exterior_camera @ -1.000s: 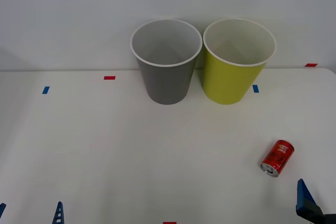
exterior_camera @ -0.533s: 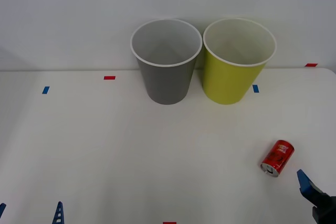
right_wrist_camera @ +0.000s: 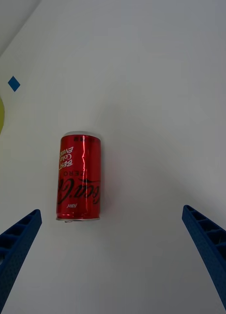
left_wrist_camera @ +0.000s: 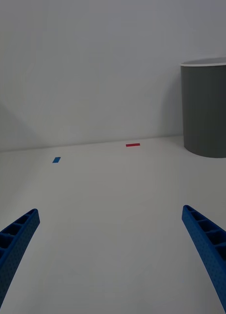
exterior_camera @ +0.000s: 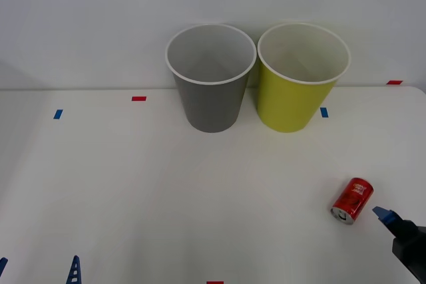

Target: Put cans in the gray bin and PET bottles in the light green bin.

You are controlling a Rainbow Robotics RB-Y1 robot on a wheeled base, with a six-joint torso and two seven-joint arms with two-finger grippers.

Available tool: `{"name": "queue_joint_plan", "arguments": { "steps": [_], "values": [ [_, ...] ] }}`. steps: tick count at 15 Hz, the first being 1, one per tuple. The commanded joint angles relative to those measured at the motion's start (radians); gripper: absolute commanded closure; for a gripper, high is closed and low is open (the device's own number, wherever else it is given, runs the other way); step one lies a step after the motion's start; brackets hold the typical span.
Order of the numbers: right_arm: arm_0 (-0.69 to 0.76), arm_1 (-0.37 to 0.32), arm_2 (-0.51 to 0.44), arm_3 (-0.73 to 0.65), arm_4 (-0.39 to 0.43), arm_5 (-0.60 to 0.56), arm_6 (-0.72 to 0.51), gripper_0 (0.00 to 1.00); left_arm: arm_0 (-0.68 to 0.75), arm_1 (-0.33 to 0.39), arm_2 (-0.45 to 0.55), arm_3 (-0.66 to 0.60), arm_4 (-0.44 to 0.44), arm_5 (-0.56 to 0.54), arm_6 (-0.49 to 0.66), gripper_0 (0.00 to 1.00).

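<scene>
A small red soda can [exterior_camera: 351, 199] lies on its side on the white table at the front right, its silver end toward me. In the right wrist view the can [right_wrist_camera: 78, 179] lies just ahead of my right gripper [right_wrist_camera: 111, 212], which is open, and nearer one finger than the other. One blue fingertip [exterior_camera: 383, 215] shows just right of the can, not touching it. The gray bin [exterior_camera: 211, 78] and the light green bin [exterior_camera: 303, 78] stand upright side by side at the back. My left gripper [exterior_camera: 38, 261] is open and parked at the front left. PET bottles are out of view.
Small red tape marks [exterior_camera: 138, 98] and blue tape marks [exterior_camera: 58, 114] dot the table. A white wall rises right behind the bins. The table's right edge runs well away from the can. In the left wrist view the gray bin [left_wrist_camera: 207, 115] stands far ahead.
My right gripper has moved forward from the bottom right corner toward the can. The can, the bins and the left arm have stayed put.
</scene>
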State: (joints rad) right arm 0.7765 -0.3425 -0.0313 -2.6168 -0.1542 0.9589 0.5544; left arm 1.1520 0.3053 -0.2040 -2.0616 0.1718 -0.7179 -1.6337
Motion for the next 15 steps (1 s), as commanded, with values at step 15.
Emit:
{"name": "queue_joint_plan", "arguments": {
  "steps": [15],
  "values": [
    [-0.483,-0.251,-0.039,0.104,-0.228,0.492,0.004,0.00,0.000,0.000,0.000,0.000,0.000,0.000,0.000,0.00]
  ]
}}
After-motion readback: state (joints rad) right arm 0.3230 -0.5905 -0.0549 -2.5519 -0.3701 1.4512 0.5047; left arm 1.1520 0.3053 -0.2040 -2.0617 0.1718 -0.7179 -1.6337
